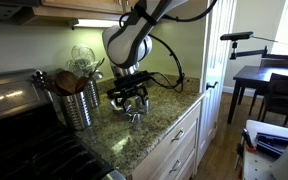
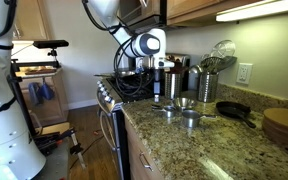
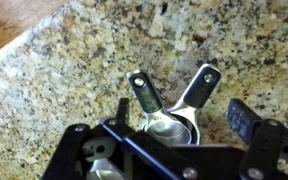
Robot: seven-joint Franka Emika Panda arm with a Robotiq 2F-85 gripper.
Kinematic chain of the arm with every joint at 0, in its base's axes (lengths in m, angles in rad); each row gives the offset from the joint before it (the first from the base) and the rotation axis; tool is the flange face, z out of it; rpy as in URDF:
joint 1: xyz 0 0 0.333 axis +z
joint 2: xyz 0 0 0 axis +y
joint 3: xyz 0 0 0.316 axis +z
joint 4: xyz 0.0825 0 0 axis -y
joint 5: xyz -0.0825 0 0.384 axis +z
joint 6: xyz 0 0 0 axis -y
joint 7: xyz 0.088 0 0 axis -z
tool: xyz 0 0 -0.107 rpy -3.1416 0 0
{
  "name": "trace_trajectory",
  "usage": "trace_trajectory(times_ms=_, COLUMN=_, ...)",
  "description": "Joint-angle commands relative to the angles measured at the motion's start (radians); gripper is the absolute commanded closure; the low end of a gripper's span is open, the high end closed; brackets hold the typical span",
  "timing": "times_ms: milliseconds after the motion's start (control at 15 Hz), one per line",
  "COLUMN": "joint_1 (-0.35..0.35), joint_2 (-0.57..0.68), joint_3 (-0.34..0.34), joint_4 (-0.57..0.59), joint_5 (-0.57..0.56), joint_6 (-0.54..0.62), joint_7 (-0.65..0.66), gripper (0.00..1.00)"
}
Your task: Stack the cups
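Two small shiny steel measuring cups point(image 3: 174, 128) sit nested on the granite counter, their dark-tipped handles point(image 3: 144, 90) spreading away in a V. My gripper point(image 3: 181, 118) is open, with one finger on either side of the nested bowls and not touching them. In both exterior views the gripper point(image 1: 130, 98) point(image 2: 157, 96) hangs just above the cups point(image 1: 135, 115) point(image 2: 188, 117). Another small cup point(image 2: 168, 108) lies beside them. The gripper body hides the near part of the bowls in the wrist view.
A tall ribbed steel canister of wooden spoons point(image 1: 79, 103) point(image 2: 206, 86) stands near the wall. A black pan point(image 2: 234, 110) and a wooden plate point(image 2: 284, 125) lie further along the counter. The stove point(image 1: 14, 110) borders the counter, whose front edge point(image 1: 169, 125) is close.
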Motion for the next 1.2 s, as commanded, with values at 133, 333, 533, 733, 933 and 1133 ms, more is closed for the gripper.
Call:
trace_trajectory(times_ms=133, joint_1=-0.007, joint_2=-0.020, joint_3=0.010, joint_4=-0.029, joint_5=0.055, joint_6=0.023, joint_7=0.130, gripper=0.00)
trace_trajectory(times_ms=333, joint_1=-0.010, joint_2=-0.007, joint_3=0.015, joint_4=-0.029, joint_5=0.080, joint_6=0.042, joint_7=0.181, gripper=0.00)
trace_trajectory(times_ms=533, joint_1=-0.009, joint_2=0.012, joint_3=0.018, joint_4=-0.024, joint_5=0.101, joint_6=0.067, joint_7=0.217, gripper=0.00)
trace_trajectory(times_ms=733, joint_1=-0.009, joint_2=0.041, joint_3=0.020, joint_4=-0.015, joint_5=0.118, joint_6=0.104, joint_7=0.246, gripper=0.00)
trace_trajectory(times_ms=933, joint_1=-0.009, joint_2=0.062, joint_3=0.018, joint_4=-0.013, joint_5=0.136, joint_6=0.135, joint_7=0.269, gripper=0.00)
trace_trajectory(times_ms=1133, joint_1=-0.012, joint_2=0.079, joint_3=0.014, joint_4=-0.013, joint_5=0.154, joint_6=0.162, joint_7=0.293, gripper=0.00)
